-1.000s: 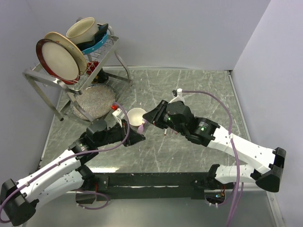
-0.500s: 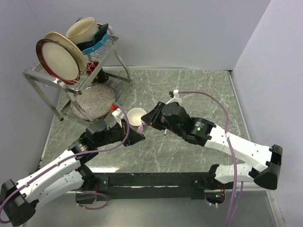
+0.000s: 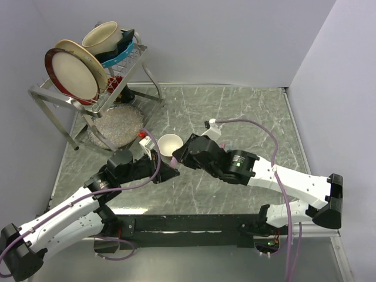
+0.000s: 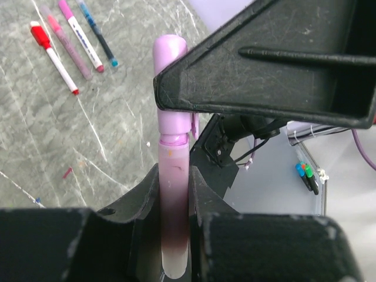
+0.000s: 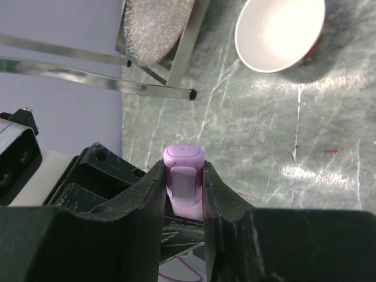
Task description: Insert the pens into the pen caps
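My left gripper (image 4: 174,194) is shut on a lilac pen (image 4: 174,217), gripping its barrel. My right gripper (image 5: 183,182) is shut on a lilac pen cap (image 5: 184,179). In the left wrist view the cap (image 4: 170,88) sits on the pen's tip, with a narrow seam between them. In the top view the two grippers meet (image 3: 175,160) just below the small white bowl (image 3: 168,143). Four capped pens (image 4: 73,38), one red, two pink and one blue, lie on the table in the left wrist view.
A metal dish rack (image 3: 88,76) with plates and a cup stands at the back left, with a round glittery mat (image 3: 117,125) under it. The white bowl also shows in the right wrist view (image 5: 281,32). Walls close the back and right.
My right arm has moved left and toward the left gripper, bringing the cap onto the pen's tip. The left arm has held still.
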Robot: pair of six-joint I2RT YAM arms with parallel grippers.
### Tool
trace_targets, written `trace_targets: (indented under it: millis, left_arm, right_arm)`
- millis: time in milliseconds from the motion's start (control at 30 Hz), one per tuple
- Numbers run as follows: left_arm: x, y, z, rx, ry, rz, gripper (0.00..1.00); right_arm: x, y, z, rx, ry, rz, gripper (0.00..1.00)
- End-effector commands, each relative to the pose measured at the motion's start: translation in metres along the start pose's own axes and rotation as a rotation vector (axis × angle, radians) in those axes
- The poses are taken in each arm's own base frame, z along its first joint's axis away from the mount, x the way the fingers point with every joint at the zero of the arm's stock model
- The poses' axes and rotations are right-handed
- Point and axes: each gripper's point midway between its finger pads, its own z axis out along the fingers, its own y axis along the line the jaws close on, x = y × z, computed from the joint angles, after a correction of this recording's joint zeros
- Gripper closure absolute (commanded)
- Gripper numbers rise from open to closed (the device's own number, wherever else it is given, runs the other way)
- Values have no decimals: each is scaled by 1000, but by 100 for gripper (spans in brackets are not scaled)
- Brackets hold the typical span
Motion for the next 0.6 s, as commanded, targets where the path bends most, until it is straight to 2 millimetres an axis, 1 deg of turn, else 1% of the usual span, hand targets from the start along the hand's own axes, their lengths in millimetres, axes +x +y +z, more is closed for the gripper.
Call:
trace_targets:
  millis: [0, 33, 133, 200, 300, 433, 500, 533, 567]
  left_arm:
    - [-39, -18, -3, 32, -135, 59, 99]
    - [-39, -18, -3, 32, -135, 59, 99]
    - [-43, -21, -5, 37, -147, 64, 99]
    - [-46, -23, -7, 36, -161, 66, 99]
    - [-51, -26, -11, 34, -182, 75, 99]
    - [-55, -27, -14, 23, -197, 87, 99]
    - [-56, -27, -15, 19, -198, 95, 99]
    - [-57, -27, -15, 20, -197, 97, 99]
    - [-57, -28, -15, 25, -197, 103, 99]
  right_arm:
    - [32, 5, -13, 23, 88, 41, 97]
    - [38, 9, -16, 10, 103, 37, 95]
    - [44, 18, -23, -25, 117, 41, 91]
    - [50, 24, -27, -43, 129, 38, 91]
    - [60, 22, -29, -20, 153, 21, 89]
    - [72, 15, -26, 33, 183, -7, 82]
    - [75, 16, -27, 30, 199, -12, 79]
    - [74, 17, -28, 27, 199, -6, 74]
    - [75, 18, -28, 20, 200, -7, 71]
